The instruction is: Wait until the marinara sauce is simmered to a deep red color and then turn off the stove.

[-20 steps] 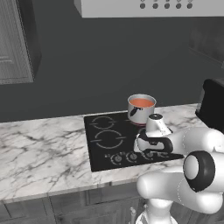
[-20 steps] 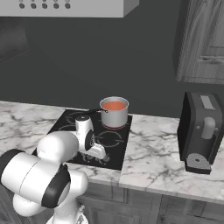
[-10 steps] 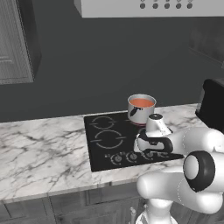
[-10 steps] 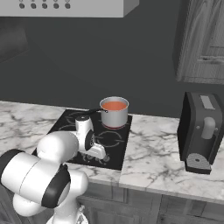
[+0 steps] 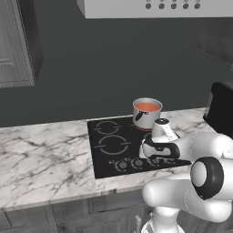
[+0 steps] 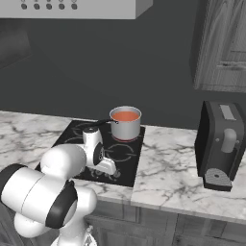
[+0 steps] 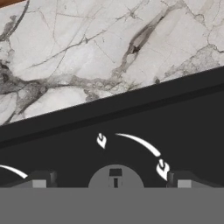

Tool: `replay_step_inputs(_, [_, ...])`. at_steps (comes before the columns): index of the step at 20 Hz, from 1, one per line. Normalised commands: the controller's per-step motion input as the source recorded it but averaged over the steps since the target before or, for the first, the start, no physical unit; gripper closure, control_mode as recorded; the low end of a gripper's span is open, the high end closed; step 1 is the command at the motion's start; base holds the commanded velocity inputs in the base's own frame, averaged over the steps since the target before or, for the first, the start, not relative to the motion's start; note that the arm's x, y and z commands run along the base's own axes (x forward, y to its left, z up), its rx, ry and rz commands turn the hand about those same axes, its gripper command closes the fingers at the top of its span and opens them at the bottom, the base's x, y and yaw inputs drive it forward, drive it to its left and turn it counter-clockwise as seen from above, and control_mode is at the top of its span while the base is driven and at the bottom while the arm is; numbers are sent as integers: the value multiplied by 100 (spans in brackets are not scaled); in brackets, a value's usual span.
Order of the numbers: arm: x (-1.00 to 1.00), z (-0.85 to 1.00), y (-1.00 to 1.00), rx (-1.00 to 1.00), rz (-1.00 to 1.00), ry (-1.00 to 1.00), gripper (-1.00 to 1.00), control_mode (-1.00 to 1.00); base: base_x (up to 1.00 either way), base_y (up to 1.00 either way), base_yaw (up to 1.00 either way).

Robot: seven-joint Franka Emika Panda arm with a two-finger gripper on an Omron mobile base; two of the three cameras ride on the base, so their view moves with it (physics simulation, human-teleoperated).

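Left base view: the stove (image 5: 113, 145) is lying set into a marble counter (image 5: 41, 154), with its row of knobs (image 5: 136, 163) running along the front edge. A small steel pot (image 5: 146, 113) is standing on the rear right burner, its dark handle pointing toward the front left, and the marinara sauce (image 5: 147, 107) inside it is showing an orange-red surface. The white arm is bending low over the right front of the cooktop, with the gripper (image 5: 157, 160) pointing down at the knob row; its fingers are hidden by the wrist here. A range hood (image 5: 159, 7) is hanging overhead.

Right base view: the pot (image 6: 125, 124) is sitting at the back right of the stove (image 6: 77, 139), with the marinara sauce (image 6: 125, 116) appearing orange-red. A dark coffee machine (image 6: 221, 144) is standing on the counter (image 6: 168, 178) well apart to the right.

Hand view: the gripper (image 7: 111, 181) is hovering just above one round knob (image 7: 115, 177), which is lying between the two finger tips (image 7: 40, 180). The jaws are standing wide apart, holding nothing. Marble counter (image 7: 87, 52) is lying beyond the black glass edge.
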Motion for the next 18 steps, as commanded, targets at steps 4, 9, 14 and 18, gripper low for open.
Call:
replay_step_inputs(4, [0,0,0,0,0,0,-100,-100,0,0,0])
replay_step_inputs(9, [0,0,0,0,0,0,-100,-100,0,0,0])
replay_step_inputs(14, [0,0,0,0,0,0,-100,-100,0,0,0])
replay_step_inputs(18, [0,0,0,0,0,0,-100,-100,0,0,0])
